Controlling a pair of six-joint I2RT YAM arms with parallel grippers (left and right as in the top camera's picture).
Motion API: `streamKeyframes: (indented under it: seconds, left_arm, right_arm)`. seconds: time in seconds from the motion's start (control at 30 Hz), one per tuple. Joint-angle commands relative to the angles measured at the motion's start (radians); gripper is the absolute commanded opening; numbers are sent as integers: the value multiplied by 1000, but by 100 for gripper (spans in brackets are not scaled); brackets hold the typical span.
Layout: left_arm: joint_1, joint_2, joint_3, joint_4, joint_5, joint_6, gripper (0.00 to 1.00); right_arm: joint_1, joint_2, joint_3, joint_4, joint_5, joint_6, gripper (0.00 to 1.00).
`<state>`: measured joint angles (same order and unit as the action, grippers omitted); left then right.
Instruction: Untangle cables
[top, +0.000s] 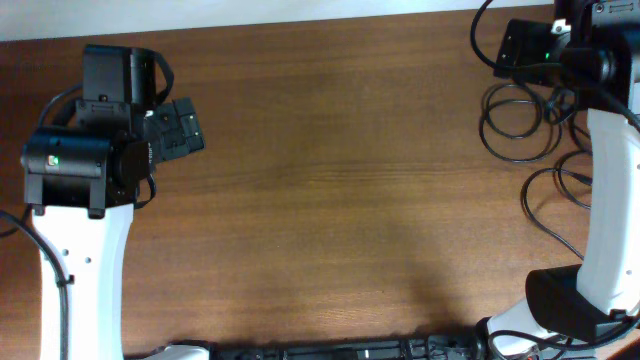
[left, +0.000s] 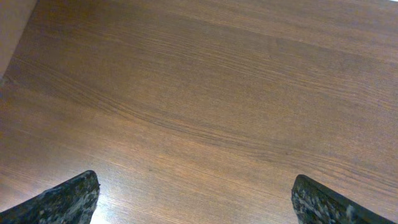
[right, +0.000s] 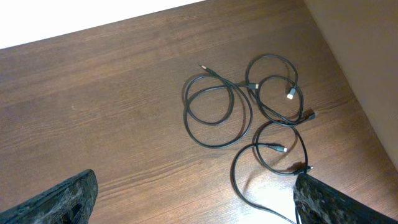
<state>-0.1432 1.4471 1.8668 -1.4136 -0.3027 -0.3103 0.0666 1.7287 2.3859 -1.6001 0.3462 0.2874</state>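
Cables (right: 251, 87) lie flat at the worktop's (left: 199, 93) far right corner, next to the right arm: several overlapping loops, plug ends loose. Right pincer (right: 196, 199) is above them with jaws wide apart, gripping nothing; the nearest loop lies on the table, far below the fingers. Left pincer (left: 196, 202) is also spread wide, over the left side, well apart from the cables.

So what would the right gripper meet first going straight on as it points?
Probably the cables lying ahead of the open right gripper, or bare table just short; depth is unclear.
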Motion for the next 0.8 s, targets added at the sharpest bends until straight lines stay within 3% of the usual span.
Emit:
streamKeyframes:
  seconds: [0.0, 0.07, 0.2, 0.37, 0.57, 0.77]
  left_arm:
    - [2, -19, 0, 2, -10, -10, 99]
    - [2, -43, -47, 45, -10, -10, 99]
    - [2, -195, -323, 286, -7, -10, 99]
    - [2, -535, -895, 799, -2, -10, 99]
    - [2, -831, -1427, 1478, 56, -10, 99]
    - [2, -959, -1727, 1853, 53, 78, 99]
  right_arm:
    - [5, 1, -5, 2, -6, 10, 100]
    - [5, 1, -5, 2, -6, 10, 100]
    - [5, 1, -5, 2, -6, 10, 100]
    - [5, 1, -5, 2, -6, 10, 100]
    - [5, 1, -5, 2, -6, 10, 100]
    - [5, 1, -5, 2, -6, 10, 100]
